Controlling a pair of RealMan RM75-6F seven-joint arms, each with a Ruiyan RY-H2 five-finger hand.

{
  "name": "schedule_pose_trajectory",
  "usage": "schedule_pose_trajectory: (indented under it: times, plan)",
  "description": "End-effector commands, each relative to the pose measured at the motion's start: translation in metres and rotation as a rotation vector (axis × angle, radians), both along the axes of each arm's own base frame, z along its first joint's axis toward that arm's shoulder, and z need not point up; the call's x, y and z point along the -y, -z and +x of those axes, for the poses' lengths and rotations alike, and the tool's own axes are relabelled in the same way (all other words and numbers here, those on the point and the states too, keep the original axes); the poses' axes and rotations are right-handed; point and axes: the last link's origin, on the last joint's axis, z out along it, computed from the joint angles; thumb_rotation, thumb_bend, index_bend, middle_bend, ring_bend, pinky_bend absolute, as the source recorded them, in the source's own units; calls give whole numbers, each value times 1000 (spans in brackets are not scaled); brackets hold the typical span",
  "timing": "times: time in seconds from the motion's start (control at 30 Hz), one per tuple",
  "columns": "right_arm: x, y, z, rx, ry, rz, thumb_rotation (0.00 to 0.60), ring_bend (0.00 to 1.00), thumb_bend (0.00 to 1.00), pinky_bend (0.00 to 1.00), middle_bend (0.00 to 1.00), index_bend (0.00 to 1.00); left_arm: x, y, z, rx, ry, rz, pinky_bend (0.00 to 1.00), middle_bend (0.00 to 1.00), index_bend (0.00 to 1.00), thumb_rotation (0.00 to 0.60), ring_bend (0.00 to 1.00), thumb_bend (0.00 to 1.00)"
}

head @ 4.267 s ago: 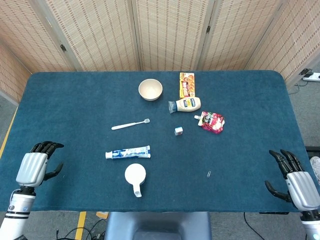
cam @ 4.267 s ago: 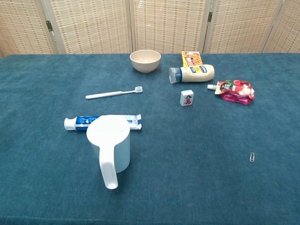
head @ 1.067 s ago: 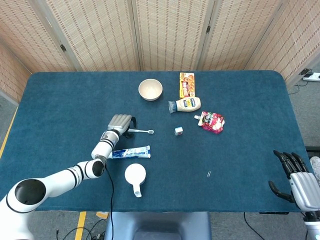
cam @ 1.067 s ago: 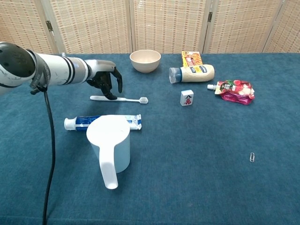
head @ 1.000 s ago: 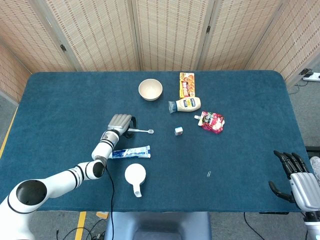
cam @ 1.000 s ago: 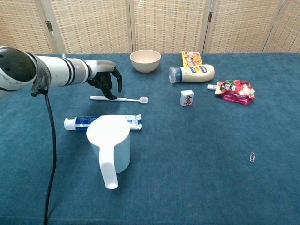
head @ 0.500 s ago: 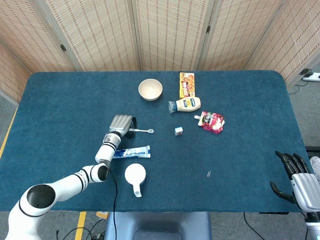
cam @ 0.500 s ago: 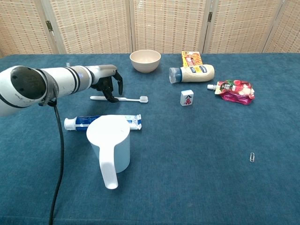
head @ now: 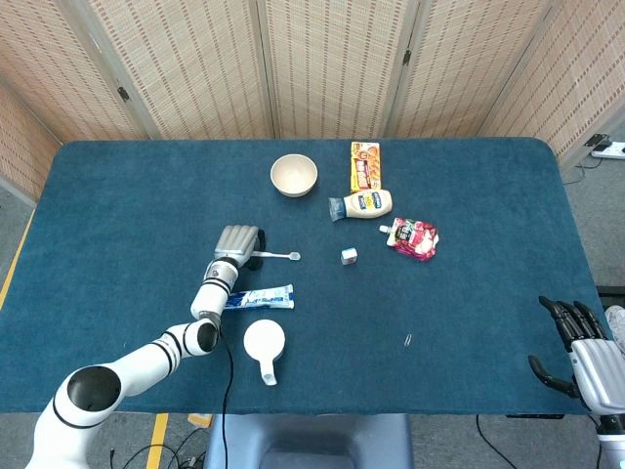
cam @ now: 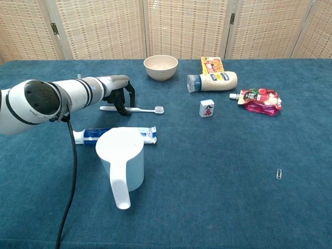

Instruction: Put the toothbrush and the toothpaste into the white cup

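Left hand (head: pixel 237 242) sits over the toothbrush (cam: pixel 136 109) handle, fingers (cam: pixel 126 100) curled down onto it; the brush lies flat on the table (head: pixel 469 195), and I can't tell whether it is actually pinched or only touched. Bristle end points to 3 o'clock in the head view. Toothpaste (head: pixel 258 298) lies flat at 6 o'clock from that hand, nozzle end towards 9 o'clock. Cup (head: pixel 264 342) stands upright at 6 o'clock from the toothpaste, just beside it, handle towards the near edge. Right hand (head: pixel 586 357) is at the table's near right corner, above the table top, fingers spread, holding nothing. Bowl (head: pixel 294 175) at 12 o'clock from the brush head. Bottle (head: pixel 362 205) on its side at 3 o'clock from the bowl, red pouch (head: pixel 414 237) beyond it at 4 o'clock.
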Motion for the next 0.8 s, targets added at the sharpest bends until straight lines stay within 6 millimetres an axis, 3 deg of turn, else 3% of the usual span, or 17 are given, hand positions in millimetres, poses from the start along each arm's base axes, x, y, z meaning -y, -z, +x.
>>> schedule_pose_trajectory:
  times: [0.03,0.6,0.8]
  plan:
    - [0,0,0,0,0,0,600,121,246,77,146,56,-1,0,-2,3,-14,4,998,975,515,600,887,379]
    - [0,0,1,-1,1,2,600,122,246,77,146,56,0,3,-2,15,-10,-8,998,978,580,600,888,464]
    - [1,0,3,-2,-6,2,600,123,246,77,146,56,-3,-15,4,86,4,21,998,978,592,600,888,464]
